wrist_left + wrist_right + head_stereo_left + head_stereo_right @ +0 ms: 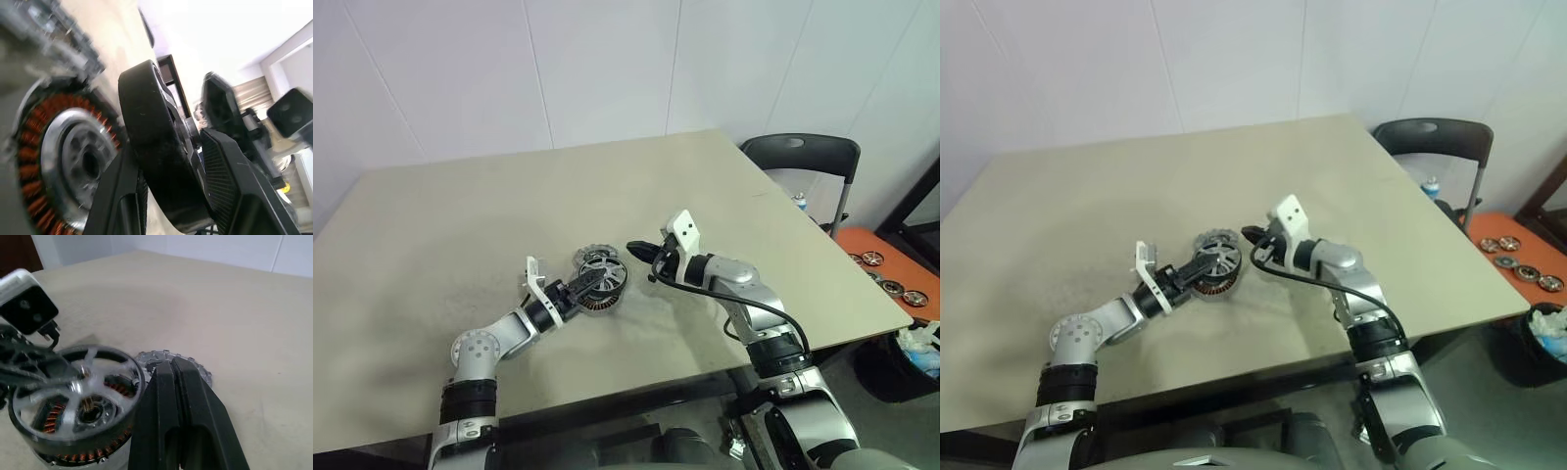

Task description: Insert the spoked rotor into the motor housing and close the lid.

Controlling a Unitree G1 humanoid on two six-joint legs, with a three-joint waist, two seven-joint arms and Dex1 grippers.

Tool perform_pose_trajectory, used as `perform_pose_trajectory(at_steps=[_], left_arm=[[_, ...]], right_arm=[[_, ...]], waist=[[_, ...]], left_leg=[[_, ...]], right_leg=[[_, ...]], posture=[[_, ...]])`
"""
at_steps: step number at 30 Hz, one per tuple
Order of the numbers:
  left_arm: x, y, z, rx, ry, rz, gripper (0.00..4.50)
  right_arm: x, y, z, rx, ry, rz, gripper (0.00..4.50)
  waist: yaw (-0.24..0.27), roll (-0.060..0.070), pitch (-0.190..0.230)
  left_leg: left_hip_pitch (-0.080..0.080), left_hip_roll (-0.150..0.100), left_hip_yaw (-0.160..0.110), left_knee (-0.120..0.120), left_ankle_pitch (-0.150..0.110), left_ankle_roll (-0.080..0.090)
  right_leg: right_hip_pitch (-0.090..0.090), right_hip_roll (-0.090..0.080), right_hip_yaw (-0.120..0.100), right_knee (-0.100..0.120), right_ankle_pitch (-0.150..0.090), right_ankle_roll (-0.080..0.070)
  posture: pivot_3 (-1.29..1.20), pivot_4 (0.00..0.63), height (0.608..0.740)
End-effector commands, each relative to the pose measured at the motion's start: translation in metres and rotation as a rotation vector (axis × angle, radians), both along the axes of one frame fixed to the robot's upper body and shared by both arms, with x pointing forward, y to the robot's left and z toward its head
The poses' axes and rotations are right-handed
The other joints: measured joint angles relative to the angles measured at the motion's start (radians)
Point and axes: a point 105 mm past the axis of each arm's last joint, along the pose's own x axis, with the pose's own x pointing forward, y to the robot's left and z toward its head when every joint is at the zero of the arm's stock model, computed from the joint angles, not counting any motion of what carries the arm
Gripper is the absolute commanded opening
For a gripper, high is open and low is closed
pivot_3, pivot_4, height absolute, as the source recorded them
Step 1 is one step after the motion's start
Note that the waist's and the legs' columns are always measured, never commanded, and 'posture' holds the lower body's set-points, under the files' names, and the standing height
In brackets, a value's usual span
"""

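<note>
One rotor (73, 396), tilted, axis leaning off vertical, sits partly over one housing (600, 299) near mid-surface (460, 225). Left fingers (590, 285) grasp the rotor's rim. One lid (168, 363) lies flat just behind the housing. Right fingers (636, 251) clenched, empty, beside them.

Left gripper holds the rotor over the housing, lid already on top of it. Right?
Not quite. The left gripper does hold the spoked rotor over the motor housing, but the lid lies on the table behind it, as the right wrist view shows.
</note>
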Motion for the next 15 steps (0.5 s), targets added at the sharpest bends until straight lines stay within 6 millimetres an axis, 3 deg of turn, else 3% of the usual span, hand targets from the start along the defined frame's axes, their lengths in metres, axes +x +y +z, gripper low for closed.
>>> perform_pose_trajectory(at_steps=[1,15], left_arm=[[0.003,0.004,0.005,0.024,-0.031,0.020,1.28],[0.001,0.014,-0.005,0.052,-0.009,0.068,1.28]], right_arm=[[0.001,0.005,0.017,0.013,-0.060,0.016,0.00],[0.004,0.000,0.016,-0.007,-0.068,0.005,0.00]], waist=[[0.000,0.000,0.000],[-0.002,0.000,0.000]], left_leg=[[0.000,0.000,0.000,0.000,0.000,0.000],[0.001,0.000,0.000,0.000,0.000,0.000]], right_leg=[[0.000,0.000,0.000,0.000,0.000,0.000],[0.000,0.000,0.000,0.000,0.000,0.000]], posture=[[0.00,0.000,0.740],[0.00,0.000,0.740]])
